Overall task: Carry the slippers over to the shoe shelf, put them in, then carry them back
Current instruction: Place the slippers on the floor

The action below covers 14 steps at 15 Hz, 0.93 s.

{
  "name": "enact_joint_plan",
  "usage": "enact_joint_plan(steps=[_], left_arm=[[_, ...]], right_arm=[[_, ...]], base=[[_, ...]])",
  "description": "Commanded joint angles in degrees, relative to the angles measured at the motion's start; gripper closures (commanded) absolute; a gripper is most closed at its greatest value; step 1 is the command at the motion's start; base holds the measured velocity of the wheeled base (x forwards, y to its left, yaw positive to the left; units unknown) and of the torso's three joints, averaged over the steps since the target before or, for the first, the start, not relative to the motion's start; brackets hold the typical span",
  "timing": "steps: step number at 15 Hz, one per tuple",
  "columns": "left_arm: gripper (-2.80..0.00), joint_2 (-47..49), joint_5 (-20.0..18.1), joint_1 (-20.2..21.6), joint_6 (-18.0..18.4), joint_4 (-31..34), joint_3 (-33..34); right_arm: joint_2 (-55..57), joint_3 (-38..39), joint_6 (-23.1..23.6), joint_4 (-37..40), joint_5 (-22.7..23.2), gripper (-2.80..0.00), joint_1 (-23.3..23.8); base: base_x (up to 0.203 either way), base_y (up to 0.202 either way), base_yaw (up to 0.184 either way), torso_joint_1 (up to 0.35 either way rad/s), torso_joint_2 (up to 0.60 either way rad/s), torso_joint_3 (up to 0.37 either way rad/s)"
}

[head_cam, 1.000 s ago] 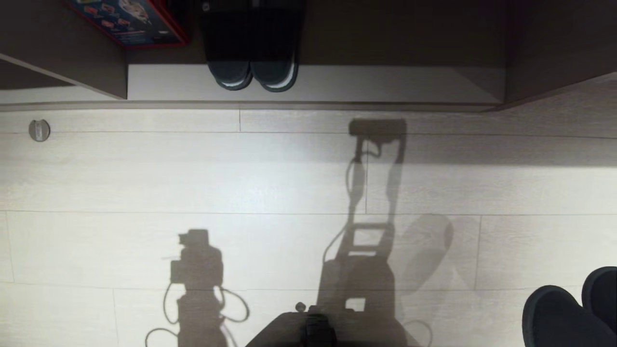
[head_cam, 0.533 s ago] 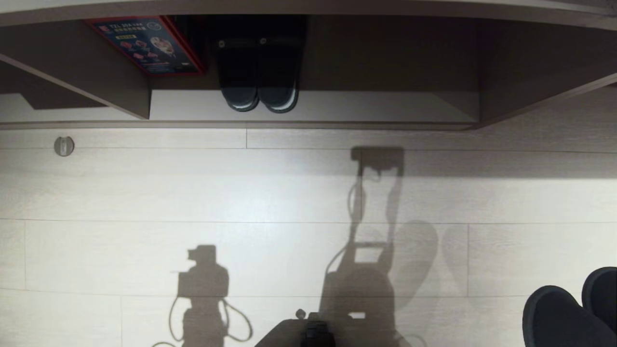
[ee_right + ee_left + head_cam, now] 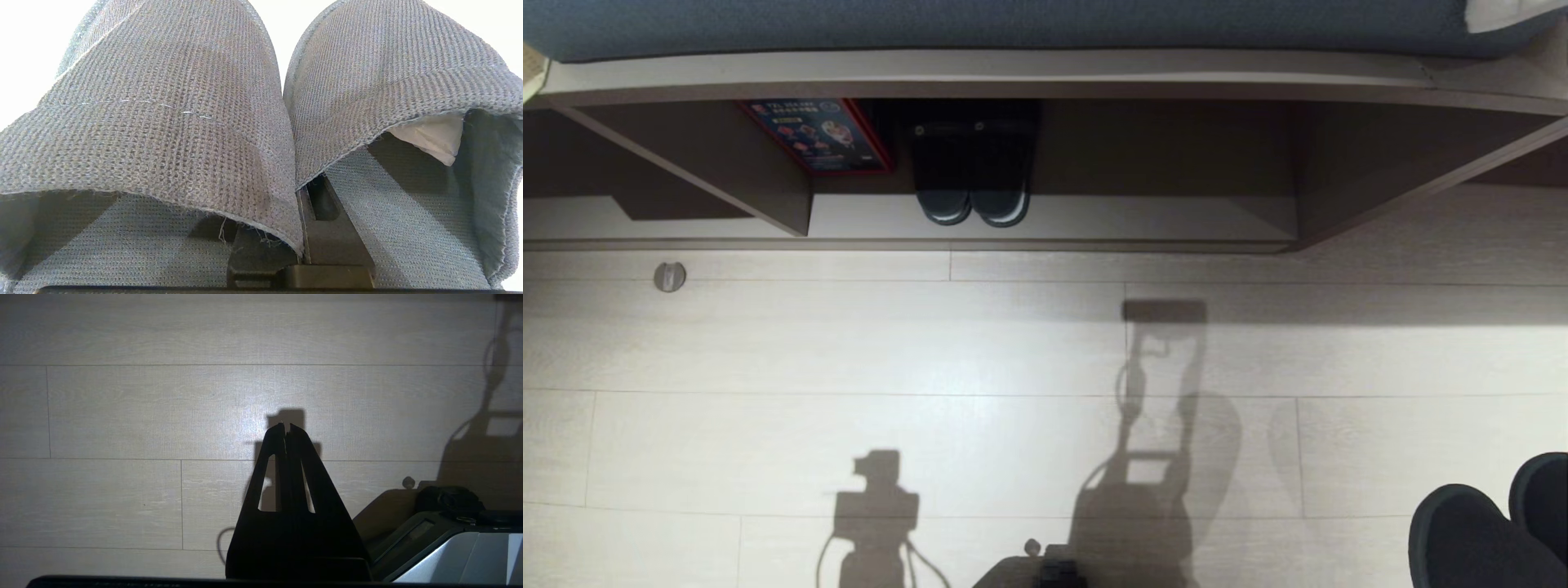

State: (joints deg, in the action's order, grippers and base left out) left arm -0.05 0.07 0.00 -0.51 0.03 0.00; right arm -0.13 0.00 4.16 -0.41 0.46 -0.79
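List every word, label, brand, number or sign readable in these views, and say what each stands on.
No text can be read for certain.
Red-edged printed sheet in the shoe shelf: lines of print and small pictures, too small to read.
Black slides beside it: no legible mark.
Slippers: white tag, blank.

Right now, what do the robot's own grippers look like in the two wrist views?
The left gripper has two matte black fingers that taper from a broad base to a narrow tip, each with a long cut-out slot. Of the right gripper only black finger stubs and a flat black base bar show. No cables or markings are visible on either.
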Motion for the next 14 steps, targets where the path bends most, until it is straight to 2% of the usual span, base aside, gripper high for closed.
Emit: enact_joint_plan(steps=[1, 14], left_arm=[[0.0, 0.0, 0.0, 0.0, 0.0, 0.0, 0.0], [0.0, 0.0, 0.0, 0.1, 0.0, 0.0, 0.1]], right_arm=[[0.2, 0.0, -0.1, 0.0, 0.0, 0.0, 0.0], [0.1, 0.0, -0.1, 0.0, 0.0, 0.0, 0.0]], base=[[0.0, 0.0, 0.0, 0.003, 0.0, 0.203], [0.0, 0.0, 0.0, 0.003, 0.0, 0.2]])
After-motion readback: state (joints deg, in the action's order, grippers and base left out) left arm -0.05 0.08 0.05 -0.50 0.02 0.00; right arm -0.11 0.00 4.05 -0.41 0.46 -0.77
